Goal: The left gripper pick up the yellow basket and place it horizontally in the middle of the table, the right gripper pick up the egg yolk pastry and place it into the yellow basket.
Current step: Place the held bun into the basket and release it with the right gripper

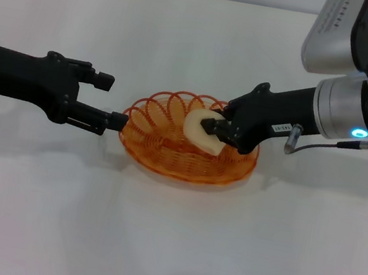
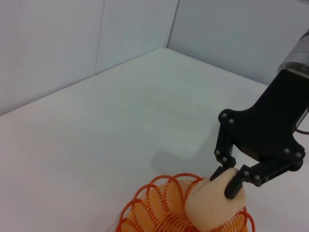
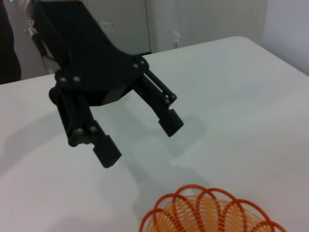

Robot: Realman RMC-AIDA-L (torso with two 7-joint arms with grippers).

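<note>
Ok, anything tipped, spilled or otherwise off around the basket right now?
Nothing stands out. The yellow basket sits flat and intact on the table. The right gripper holds the egg yolk pastry whole over it. The left gripper is open just beside the rim.

basket: translucent orange-yellow plastic-looking wire, glossy, coiled and looped
pastry: pale cream, smooth, matt
table: plain white, smooth, faint sheen
left gripper: black, matt, plastic-looking
right gripper: black, matt, small bright screw heads
right arm: silvery white, smooth, satin housing
</note>
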